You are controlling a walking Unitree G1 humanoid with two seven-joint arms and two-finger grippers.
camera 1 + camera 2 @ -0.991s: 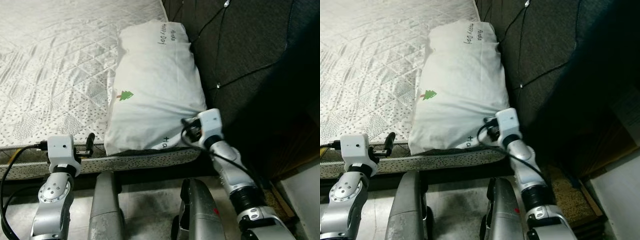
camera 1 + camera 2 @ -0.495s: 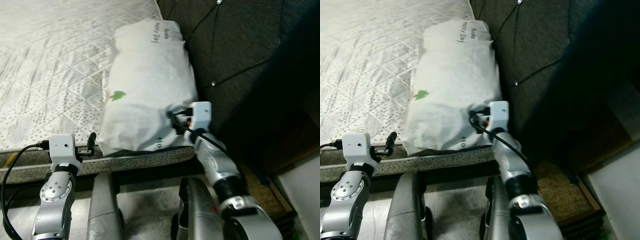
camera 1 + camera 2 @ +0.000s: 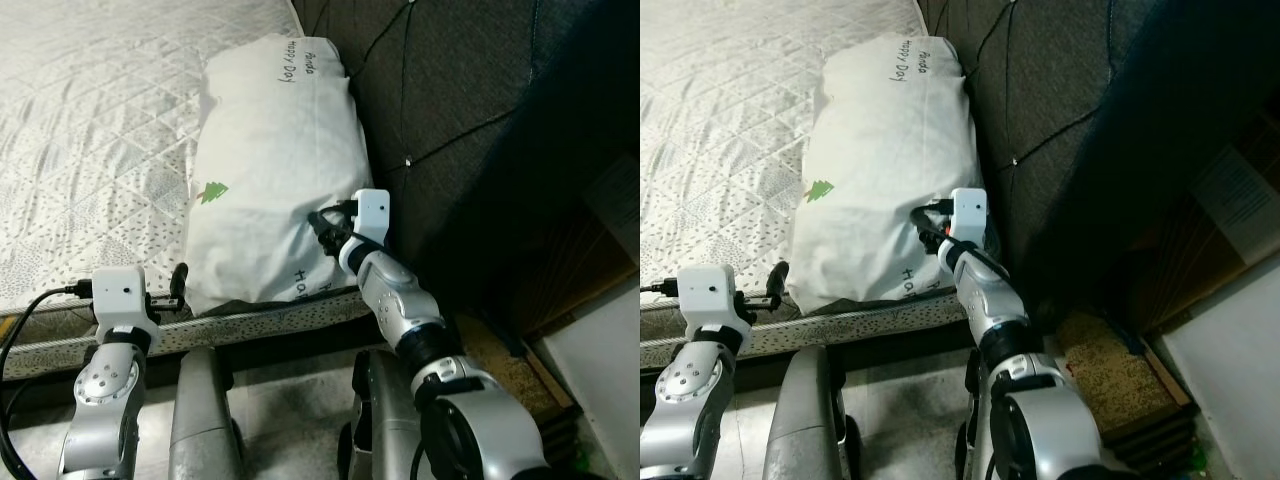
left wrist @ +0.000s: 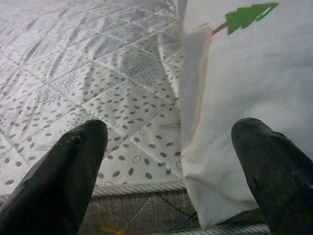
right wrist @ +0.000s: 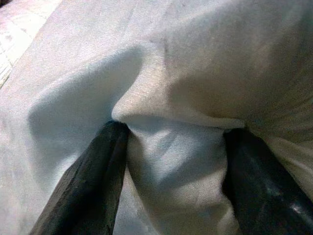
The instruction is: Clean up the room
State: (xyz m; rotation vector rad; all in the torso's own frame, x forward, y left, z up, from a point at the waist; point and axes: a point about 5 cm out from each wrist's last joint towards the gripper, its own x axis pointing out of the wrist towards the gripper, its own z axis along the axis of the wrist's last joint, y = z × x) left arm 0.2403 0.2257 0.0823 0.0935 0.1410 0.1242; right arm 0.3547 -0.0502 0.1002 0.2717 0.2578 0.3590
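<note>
Your right gripper [image 5: 171, 161] pinches a fold of the pillow [image 3: 270, 170], whose long axis runs straight ahead beside the headboard [image 3: 450, 90]; left gripper [image 4: 171, 166] gapes, empty, at its near corner

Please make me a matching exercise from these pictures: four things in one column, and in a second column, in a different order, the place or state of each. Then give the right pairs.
Things:
1. pillow
2. right tool
3. left tool
4. headboard

Places or states:
A. open, low at the bed's near edge, beside the pillow's corner
B. dark and padded, rising along the pillow's right side
C. pinching a fold of white cloth
D. white with a small green tree, lying on the quilted mattress

Pairs: 1-D, 2-C, 3-A, 4-B
</note>
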